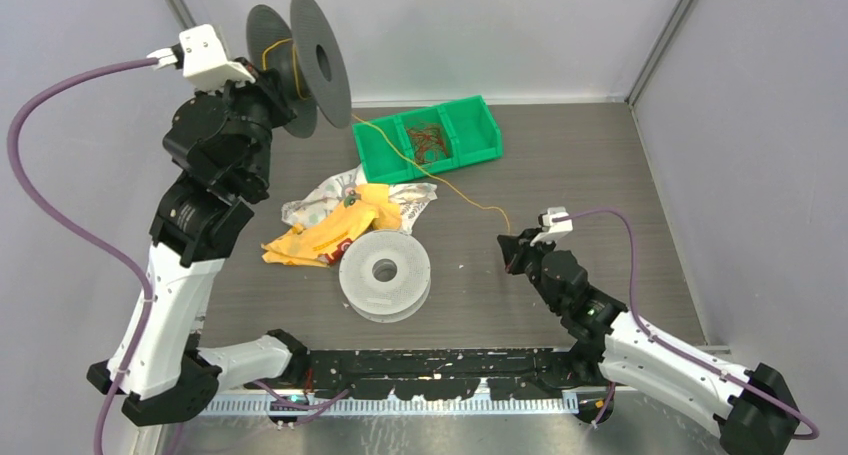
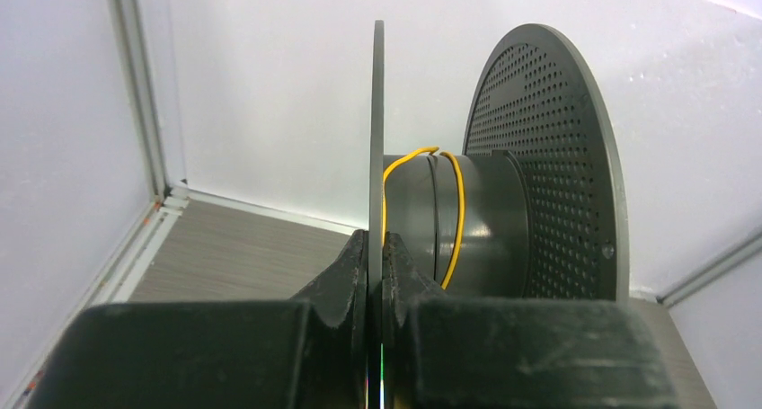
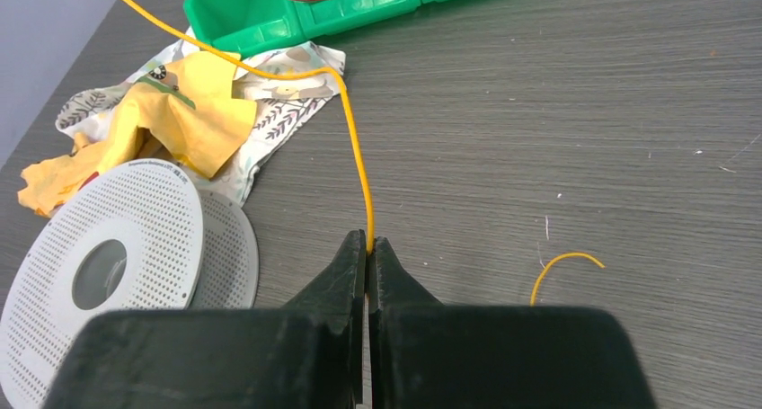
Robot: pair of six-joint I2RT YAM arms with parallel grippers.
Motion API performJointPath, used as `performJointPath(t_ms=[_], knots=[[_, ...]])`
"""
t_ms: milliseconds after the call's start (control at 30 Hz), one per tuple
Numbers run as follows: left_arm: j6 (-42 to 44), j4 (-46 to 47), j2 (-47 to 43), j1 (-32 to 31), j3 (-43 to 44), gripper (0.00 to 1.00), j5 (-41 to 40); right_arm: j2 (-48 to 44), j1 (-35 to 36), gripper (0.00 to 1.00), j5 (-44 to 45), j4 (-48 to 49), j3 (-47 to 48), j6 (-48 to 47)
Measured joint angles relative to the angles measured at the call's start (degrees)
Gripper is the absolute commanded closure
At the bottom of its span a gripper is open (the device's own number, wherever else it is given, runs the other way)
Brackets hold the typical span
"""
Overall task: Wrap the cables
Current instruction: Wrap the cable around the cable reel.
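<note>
My left gripper point(image 2: 376, 238) is shut on the thin flange of a dark grey spool point(image 1: 310, 60), held up in the air at the back left. A yellow cable point(image 2: 456, 213) loops round the spool's core. From there the yellow cable point(image 1: 425, 175) runs down across the table to my right gripper point(image 3: 370, 242), which is shut on it well above the tabletop. Its loose tail point(image 3: 562, 265) curls out to the right of the fingers. More cables, reddish-brown ones point(image 1: 430, 140), lie tangled in the green bin.
A green bin point(image 1: 470, 140) with compartments stands at the back centre. A light grey spool point(image 1: 385, 275) lies flat mid-table. Crumpled yellow and patterned cloths point(image 1: 345, 220) lie beside it. White walls close in on three sides.
</note>
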Motion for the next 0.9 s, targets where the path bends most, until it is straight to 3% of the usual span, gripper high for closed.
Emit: performJointPath(t_ms=[133,300,567,767,900], knots=[[1.5,0.0,-1.0,0.0,0.9,1.00,-1.2,-0.5,-0.1,0.99,-3.1,-1.2,0.1,-0.5],[0.2,-1.2,1.4,0.0,4.2,0.99,-0.9,3.0,-0.1,1.00,-14.1,-9.7,6.2,-3.3],[-4.1,-2.9,11.2,0.0,1.9,0.99,-1.8,12.6,5.6,0.99,-33.7,-33.8,32.9,-13.3],[-3.6,-3.7,19.9,-1.0,-2.1,0.99,-2.1,16.0,8.3,0.99,-39.8,-48.3,56.3,-23.1],[-2.0,-4.1,22.1,-1.7,-4.4,1.00,-1.8,16.4,8.3,1.00,-40.3,-51.0,68.2,-29.0]])
